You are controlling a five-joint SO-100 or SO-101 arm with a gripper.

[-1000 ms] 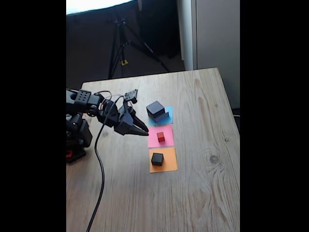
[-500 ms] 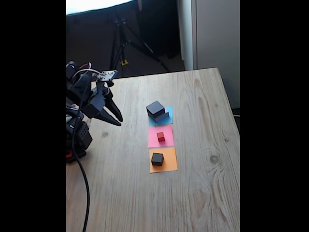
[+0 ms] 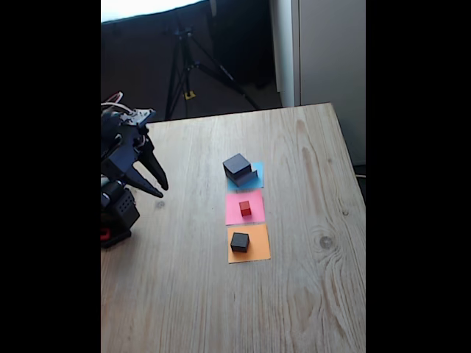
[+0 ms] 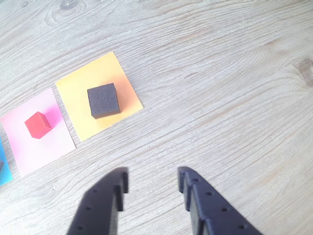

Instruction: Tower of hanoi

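A dark slab (image 3: 236, 164) lies on top of a wider grey slab (image 3: 249, 177) on the blue paper square. In front of it, the tiny red cube (image 3: 245, 208) (image 4: 37, 125) rests on the pink square. The small black cube (image 3: 239, 241) (image 4: 103, 100) sits on the orange square. My gripper (image 3: 162, 190) (image 4: 152, 177) hangs open and empty near the arm's base at the table's left side, well clear of all the blocks. In the wrist view both fingers enter from the bottom edge with bare wood between them.
The wooden table (image 3: 309, 294) has bare room at the front and right. The paper squares, blue (image 3: 257, 176), pink (image 3: 254, 215) and orange (image 3: 257, 246), form a column in mid-table. A tripod (image 3: 188, 66) stands on the floor behind the table.
The arm has drawn back leftward from the paper squares toward its base, fingers now pointing down. The blocks have not moved.
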